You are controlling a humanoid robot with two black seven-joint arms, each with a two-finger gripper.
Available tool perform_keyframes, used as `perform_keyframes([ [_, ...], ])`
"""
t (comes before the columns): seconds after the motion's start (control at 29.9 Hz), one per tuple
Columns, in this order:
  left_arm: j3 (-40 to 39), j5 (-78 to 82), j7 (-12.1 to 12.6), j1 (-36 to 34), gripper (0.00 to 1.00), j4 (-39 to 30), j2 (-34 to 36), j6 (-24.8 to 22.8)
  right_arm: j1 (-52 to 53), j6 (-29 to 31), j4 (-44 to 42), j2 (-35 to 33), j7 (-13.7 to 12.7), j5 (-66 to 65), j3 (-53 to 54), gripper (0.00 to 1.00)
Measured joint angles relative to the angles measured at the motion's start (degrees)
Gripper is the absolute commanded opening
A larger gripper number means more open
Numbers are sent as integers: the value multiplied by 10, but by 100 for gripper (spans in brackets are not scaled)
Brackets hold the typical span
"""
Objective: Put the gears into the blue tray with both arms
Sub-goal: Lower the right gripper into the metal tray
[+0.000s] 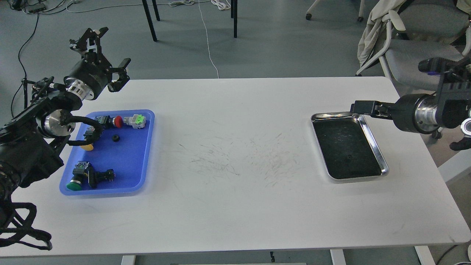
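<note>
The blue tray (129, 167) lies on the table's left side. One small black gear (115, 138) rests on its floor, among red, yellow and green push-button switches. My left gripper (107, 53) hovers beyond the tray's far edge, over the table's back left corner, with its fingers spread open and nothing between them. My right gripper (362, 108) points left, level with the far rim of the steel tray (371, 137). It is seen side-on as one dark bar, so its fingers cannot be told apart.
A grey-and-green connector (135, 120) lies in the blue tray's far end. A tiny dark spot (348, 156) shows on the steel tray's black bottom. A chair with a draped cloth (379, 25) stands behind the table's right corner.
</note>
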Motion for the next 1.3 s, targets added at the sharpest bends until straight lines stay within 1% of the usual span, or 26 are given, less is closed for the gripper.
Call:
perform_keyframes([
  [0.27, 2, 1, -6, 0, 98, 0, 7, 0, -26, -1, -53, 64, 0, -50, -59, 98],
  [0.47, 2, 1, -9, 0, 98, 0, 7, 0, -78, -10, -127, 113, 0, -68, -63, 97],
  [0.67, 3, 6, -10, 0, 98, 1, 8, 0, -97, -17, -152, 145, 0, -72, -63, 93],
  [0.77, 5, 7, -10, 0, 98, 1, 8, 0, -102, -17, -163, 158, 0, -73, -63, 93],
  [0.87, 6, 8, -10, 0, 98, 1, 8, 0, -104, -17, -171, 168, 0, -73, -64, 89],
  [1.0, 6, 8, -10, 0, 98, 1, 8, 0, -106, -13, -174, 173, 0, -73, -65, 79],
  [1.24, 6, 8, -10, -1, 98, 1, 8, 0, -105, 2, -175, 174, 0, -74, -72, 51],
  [1.27, 5, 8, -10, -1, 98, 1, 8, 0, -105, 5, -175, 174, 0, -74, -74, 48],
  [1.3, 5, 8, -10, -1, 98, 1, 8, 0, -104, 8, -176, 173, 0, -74, -76, 48],
])
